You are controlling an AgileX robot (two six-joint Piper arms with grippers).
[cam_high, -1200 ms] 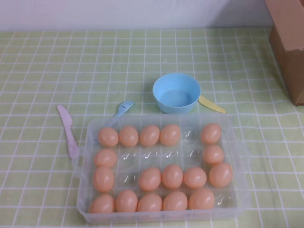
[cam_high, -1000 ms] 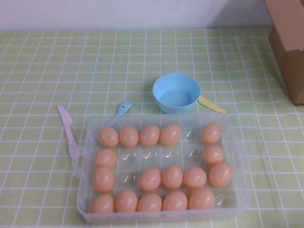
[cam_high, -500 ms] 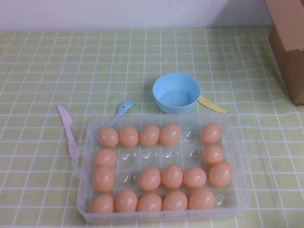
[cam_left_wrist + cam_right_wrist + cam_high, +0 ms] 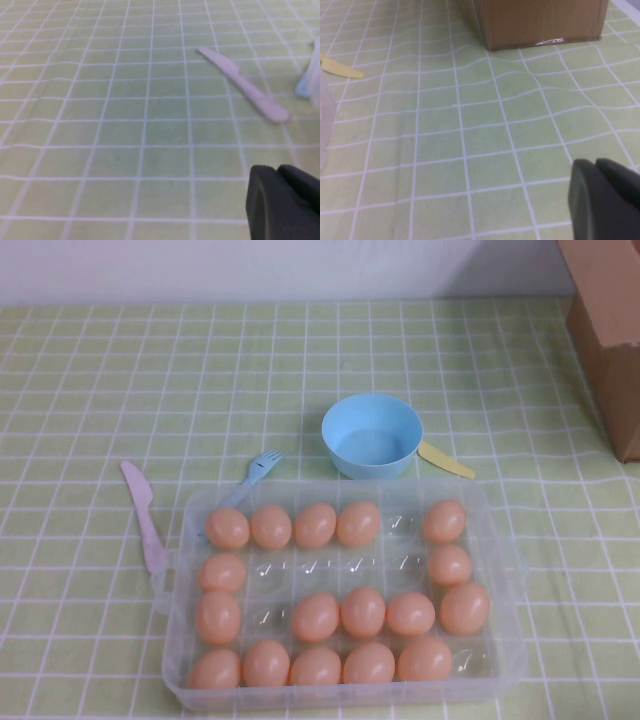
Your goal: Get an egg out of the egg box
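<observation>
Seventeen eggs sit in the egg box (image 4: pixel 178 640) on the desk (image 4: pixel 100 390); nothing lifted yet. Left gripper (image 4: pixel 285 205) and right gripper (image 4: pixel 605 200) hover off to each side, jaws shut. Next, one arm must reach an egg (image 4: pixel 444 521).

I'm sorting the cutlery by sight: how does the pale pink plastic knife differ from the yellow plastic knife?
The pale pink plastic knife lies fully exposed left of the clear egg box; the yellow plastic knife is partly hidden behind the light-blue bowl. The pink one runs nearly lengthwise away from the robot, the yellow one slants. Both lie flat on the checked cloth. Neither gripper touches them.
</observation>
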